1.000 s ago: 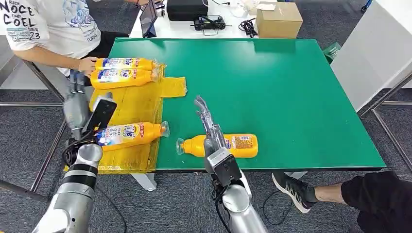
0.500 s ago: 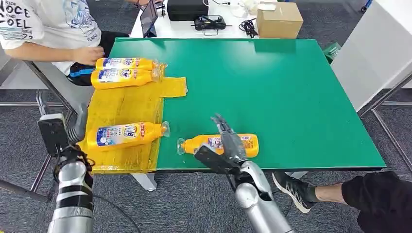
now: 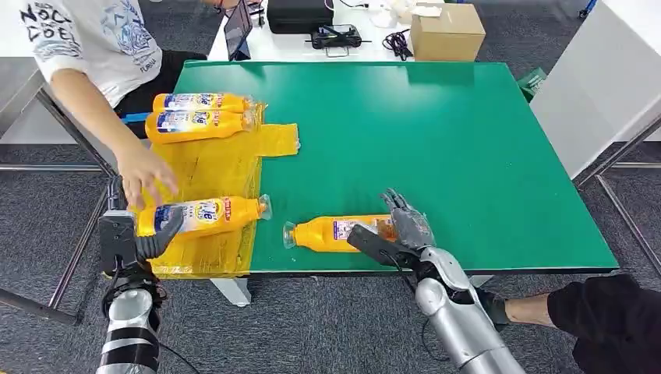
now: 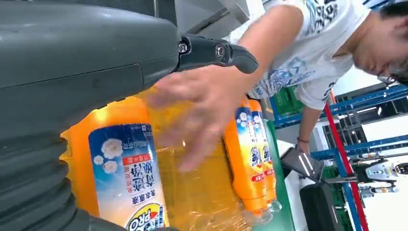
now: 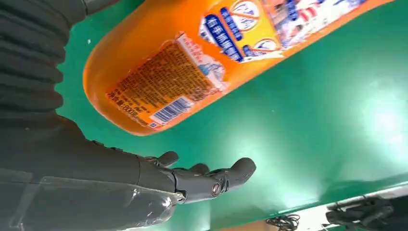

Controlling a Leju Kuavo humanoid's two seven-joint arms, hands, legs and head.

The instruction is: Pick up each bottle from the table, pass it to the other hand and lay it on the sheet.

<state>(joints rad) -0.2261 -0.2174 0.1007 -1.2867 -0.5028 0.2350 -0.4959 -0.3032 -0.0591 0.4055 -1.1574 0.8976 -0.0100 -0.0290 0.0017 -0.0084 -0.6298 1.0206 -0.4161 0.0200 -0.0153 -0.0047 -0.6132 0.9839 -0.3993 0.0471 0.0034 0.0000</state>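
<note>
An orange bottle (image 3: 339, 231) lies on its side on the green table (image 3: 436, 132), cap pointing left. My right hand (image 3: 403, 227) is open at its base, fingers spread beside it; in the right wrist view the fingers (image 5: 207, 180) hover apart from the bottle (image 5: 192, 62). Another bottle (image 3: 204, 216) lies on the yellow sheet (image 3: 218, 164). Off the table's left corner, my left hand (image 3: 142, 236) is open by that bottle's base. The left wrist view shows a finger (image 4: 216, 50) above this bottle (image 4: 120, 173). Two more bottles (image 3: 199, 113) lie at the sheet's far end.
A person sits at the far left, and their hand (image 3: 148, 183) reaches over the sheet near the closest bottle. A cardboard box (image 3: 446, 31) and cables sit on a white desk behind the table. Someone's leg and shoe (image 3: 475, 300) are under the table's near right side.
My right hand swung from the bottle's neck to its base. My left hand drew back, then moved in again toward the base of the near bottle on the sheet. The person's hand reached down onto the sheet.
</note>
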